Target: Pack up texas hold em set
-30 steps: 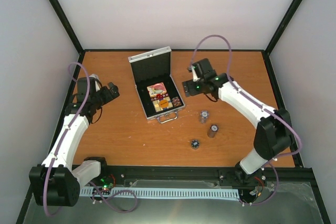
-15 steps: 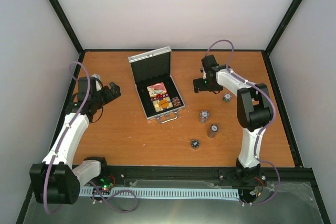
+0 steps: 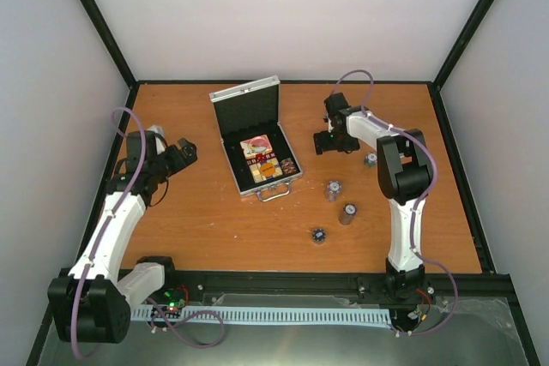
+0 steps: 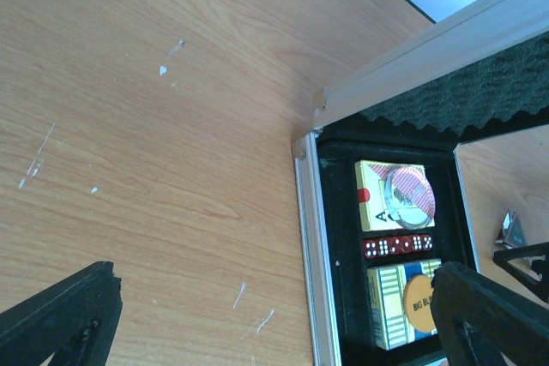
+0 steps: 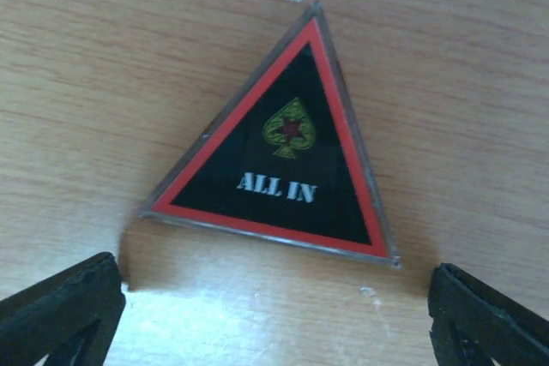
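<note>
The silver case (image 3: 244, 179) lies open at the table's middle, lid (image 3: 247, 107) upright. In its black lining sit two card decks (image 4: 388, 306), red dice (image 4: 397, 246), a clear disc (image 4: 409, 197) and an orange disc (image 4: 420, 304). My left gripper (image 3: 182, 153) is open left of the case and holds nothing; its view (image 4: 274, 325) looks along the case's left rim. My right gripper (image 3: 329, 139) hangs open, right of the case, just above the triangular "ALL IN" button (image 5: 287, 160), which lies flat on the wood ahead of the fingertips (image 5: 60, 310).
Several small dark chip stacks stand right of the case: one near the right arm (image 3: 371, 159), two in the middle (image 3: 333, 189) (image 3: 347, 213) and one nearer the front (image 3: 318, 235). The case handle (image 3: 274, 193) points toward the front.
The right arm has folded in and swung over the far right of the table, gripper now low beside the case, uncovering one chip stack. The left arm has barely moved.
</note>
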Action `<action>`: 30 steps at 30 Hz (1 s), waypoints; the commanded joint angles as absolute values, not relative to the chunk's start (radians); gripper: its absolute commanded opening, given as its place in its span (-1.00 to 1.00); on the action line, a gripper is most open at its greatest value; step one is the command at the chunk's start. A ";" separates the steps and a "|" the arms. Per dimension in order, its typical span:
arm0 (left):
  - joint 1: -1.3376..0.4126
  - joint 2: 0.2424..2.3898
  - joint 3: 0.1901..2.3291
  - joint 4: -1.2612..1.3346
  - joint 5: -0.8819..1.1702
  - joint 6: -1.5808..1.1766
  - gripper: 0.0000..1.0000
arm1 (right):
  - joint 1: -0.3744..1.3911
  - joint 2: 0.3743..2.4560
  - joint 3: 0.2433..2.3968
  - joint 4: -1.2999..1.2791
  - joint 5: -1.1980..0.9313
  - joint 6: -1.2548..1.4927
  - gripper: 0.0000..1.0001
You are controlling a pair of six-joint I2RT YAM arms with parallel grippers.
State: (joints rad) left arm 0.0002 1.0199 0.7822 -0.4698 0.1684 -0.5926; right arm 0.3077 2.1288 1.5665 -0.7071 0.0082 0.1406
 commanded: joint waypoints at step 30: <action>0.004 1.006 0.720 -0.427 0.203 -0.632 0.99 | 0.345 2.225 1.617 -0.756 0.068 0.196 0.54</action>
